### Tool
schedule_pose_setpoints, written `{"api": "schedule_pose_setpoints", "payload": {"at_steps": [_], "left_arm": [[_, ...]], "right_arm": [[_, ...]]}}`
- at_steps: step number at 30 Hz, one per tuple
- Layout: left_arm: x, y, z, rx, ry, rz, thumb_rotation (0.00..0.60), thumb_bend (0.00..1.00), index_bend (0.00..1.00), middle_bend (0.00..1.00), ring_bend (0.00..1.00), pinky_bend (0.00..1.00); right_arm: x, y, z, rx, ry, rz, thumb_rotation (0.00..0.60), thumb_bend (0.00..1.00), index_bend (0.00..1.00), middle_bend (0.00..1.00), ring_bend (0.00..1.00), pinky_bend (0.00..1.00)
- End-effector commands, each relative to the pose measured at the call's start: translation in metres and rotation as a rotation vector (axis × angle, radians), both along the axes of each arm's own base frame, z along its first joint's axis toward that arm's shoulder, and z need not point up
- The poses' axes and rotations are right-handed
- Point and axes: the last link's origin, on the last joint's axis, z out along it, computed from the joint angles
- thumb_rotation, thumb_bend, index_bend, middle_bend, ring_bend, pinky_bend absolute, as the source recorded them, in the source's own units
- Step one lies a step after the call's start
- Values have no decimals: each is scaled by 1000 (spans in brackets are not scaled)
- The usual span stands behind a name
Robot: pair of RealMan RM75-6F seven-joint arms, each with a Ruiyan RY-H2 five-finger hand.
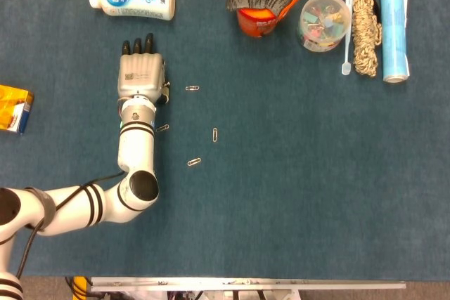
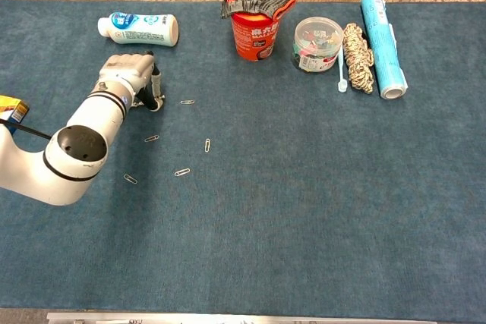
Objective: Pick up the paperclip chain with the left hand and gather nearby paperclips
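My left hand [image 1: 141,74] lies palm down low over the blue cloth, fingertips toward the far edge; in the chest view my left hand [image 2: 133,73] shows its fingers bent down to the table. Part of a paperclip chain shows at the fingertips; whatever is under the palm is hidden. Loose paperclips lie to the hand's right and nearer me: one paperclip [image 1: 192,88] beside the thumb, a second paperclip [image 1: 214,134], a third paperclip [image 1: 194,161], and a paperclip [image 1: 163,128] against the forearm. The chest view shows another paperclip [image 2: 130,179] by the elbow. My right hand is out of both views.
A white bottle [image 1: 132,1] lies beyond the hand. At the back stand a red cup [image 1: 259,17] under a grey cloth, a clear tub [image 1: 323,22] of clips, a rope bundle [image 1: 365,33] and a blue roll [image 1: 393,19]. A yellow box [image 1: 14,108] sits at the left edge.
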Motion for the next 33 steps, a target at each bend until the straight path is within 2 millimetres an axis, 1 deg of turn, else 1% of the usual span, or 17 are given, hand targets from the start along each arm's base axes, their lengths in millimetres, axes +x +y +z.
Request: {"api": "schedule_pose_setpoints", "payload": {"at_steps": [1,9,19,33], "left_arm": [[2,-4,3,4,-11,-16,600,358,533,0,0,0],[9,-15,15,18,-56,-66,600,363,536,0,0,0],[13,-27,31,38,-112,-101,600,371,542,0,0,0],[21,-31,37,45,-153,-126,600,376,543,0,0,0]], "right_arm": [[0,0,0,1,0,0,600,0,238,226,241,551],[1,1,-1,3,1,4,600,0,238,226,241,551],[1,0,-2,6,2,3,600,0,238,226,241,551],[1,0,-3,6,2,2,600,0,238,226,241,551]]}}
